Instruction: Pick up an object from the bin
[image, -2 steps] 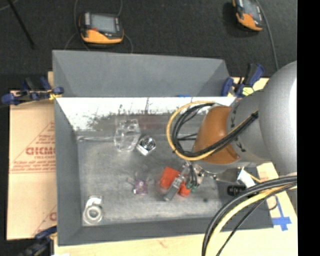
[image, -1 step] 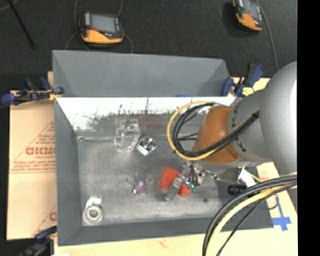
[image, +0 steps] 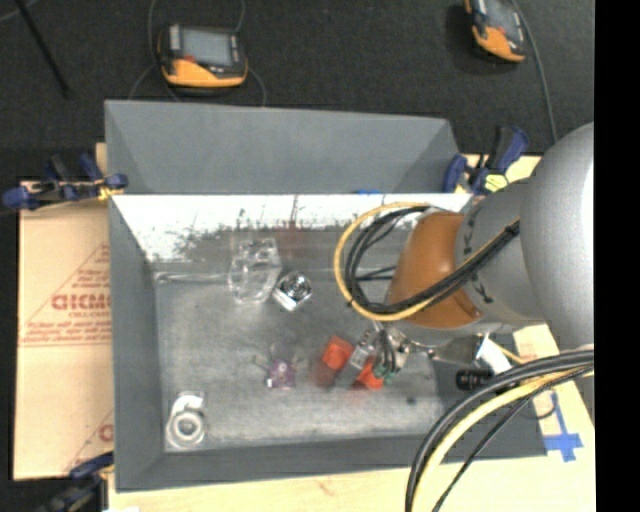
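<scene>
Reaching in from the view's right, a robot arm with an orange wrist cover and looped cables is seen over a grey metal bin. The claw is lowered close to the bin floor, right of centre and toward the near wall. Whether the claw is spread wide, narrowed or closed on anything cannot be told, since its tip is crowded by the wrist and by nearby objects. An orange-red block is placed just beside the claw, on the view's left of it. A smaller orange-red piece is seen at the claw's lower edge; contact with either cannot be confirmed. Further left, a small purple object is set apart on the floor. Near the far wall, a clear plastic piece is found beside a small shiny metal object. A whitish ring-shaped item is located in the near left corner.
</scene>
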